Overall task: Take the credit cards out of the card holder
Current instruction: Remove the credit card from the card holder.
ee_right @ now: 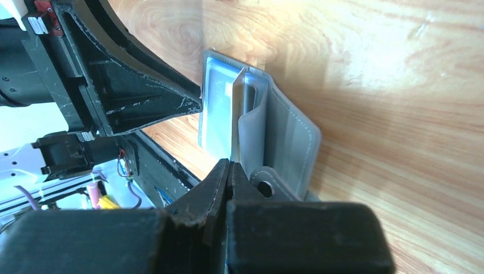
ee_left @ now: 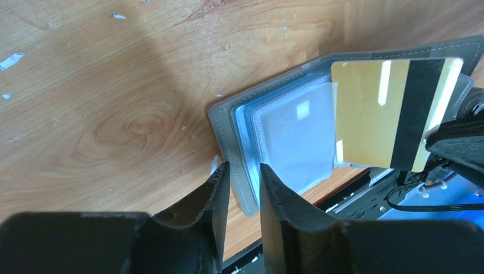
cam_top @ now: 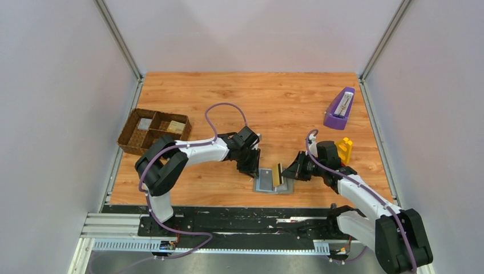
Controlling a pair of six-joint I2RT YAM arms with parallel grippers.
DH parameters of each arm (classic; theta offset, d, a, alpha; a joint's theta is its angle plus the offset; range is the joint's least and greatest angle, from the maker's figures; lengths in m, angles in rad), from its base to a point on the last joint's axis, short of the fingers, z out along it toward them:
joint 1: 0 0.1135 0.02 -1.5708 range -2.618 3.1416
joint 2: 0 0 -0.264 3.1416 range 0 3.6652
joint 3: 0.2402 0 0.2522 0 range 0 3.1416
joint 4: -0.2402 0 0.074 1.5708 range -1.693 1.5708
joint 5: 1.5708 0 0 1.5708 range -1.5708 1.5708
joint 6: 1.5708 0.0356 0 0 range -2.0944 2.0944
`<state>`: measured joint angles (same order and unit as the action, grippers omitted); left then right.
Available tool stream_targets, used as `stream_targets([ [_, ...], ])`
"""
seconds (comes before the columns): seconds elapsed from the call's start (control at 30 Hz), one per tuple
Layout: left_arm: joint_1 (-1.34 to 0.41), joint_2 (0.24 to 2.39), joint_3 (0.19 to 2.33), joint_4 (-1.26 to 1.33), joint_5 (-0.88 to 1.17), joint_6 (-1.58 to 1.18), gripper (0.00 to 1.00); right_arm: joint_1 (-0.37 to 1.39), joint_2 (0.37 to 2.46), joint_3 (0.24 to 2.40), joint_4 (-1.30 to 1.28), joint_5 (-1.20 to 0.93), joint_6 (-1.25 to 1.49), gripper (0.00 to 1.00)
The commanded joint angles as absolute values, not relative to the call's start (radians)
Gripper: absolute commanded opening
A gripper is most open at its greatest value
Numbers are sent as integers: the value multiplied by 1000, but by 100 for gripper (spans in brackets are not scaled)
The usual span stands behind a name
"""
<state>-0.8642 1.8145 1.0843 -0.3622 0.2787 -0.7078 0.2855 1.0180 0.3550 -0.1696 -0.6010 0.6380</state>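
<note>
The gold card [ee_left: 365,114] lies just left of the right pincer [ee_right: 230,164], which is clamped tight on the card's right-hand long edge, beside the black stripe. The card's long axis runs near to far across the desk [cam_top: 285,103], so the grip is on its side and not its end. It is tilted up off the card holder [ee_left: 221,137], with its free left edge lying over the clear sleeves in the middle. I cannot tell whether that edge is tucked into a pocket or clear of it. The right arm is plainly the nearer one, and I'd say the pull has to go rightward and up, across the card's short way.

The left pincer [ee_left: 244,174] sits at the holder's left rim, its jaws a little apart with the grey rim in the gap between them. They look wider apart than the rim is thick, so I take it as loose, not pinching. If so, the holder may slide along with the card.

The holder lies open and flat close to the near edge of the desk, between the two arms. It has a dark grey border and a pale blue-grey inside, and something whitish shows through one sleeve, perhaps another card. The gold card is glossy and catches bright streaks of light
</note>
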Motion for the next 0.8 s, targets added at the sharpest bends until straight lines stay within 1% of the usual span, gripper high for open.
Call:
stream_targets([
  [0.0,-866,1765,1169,-456,259,-714,39,309,990,432,-222,-525,548,0],
  [0.07,-855,1745,1207,-497,242,-725,45,331,974,453,-233,-493,525,0],
  [0.13,-831,1727,1240,-529,244,-740,48,361,960,470,-235,-459,502,0],
  [0.27,-776,1699,1267,-514,289,-775,50,434,959,504,-250,-372,474,0],
  [0.47,-751,1735,1314,-513,355,-777,52,554,991,546,-257,-253,459,0],
  [0.6,-725,1741,1311,-497,410,-817,55,671,981,556,-232,-125,385,0],
  [0.77,-691,1754,1306,-497,471,-846,57,751,955,555,-191,-44,322,0],
])
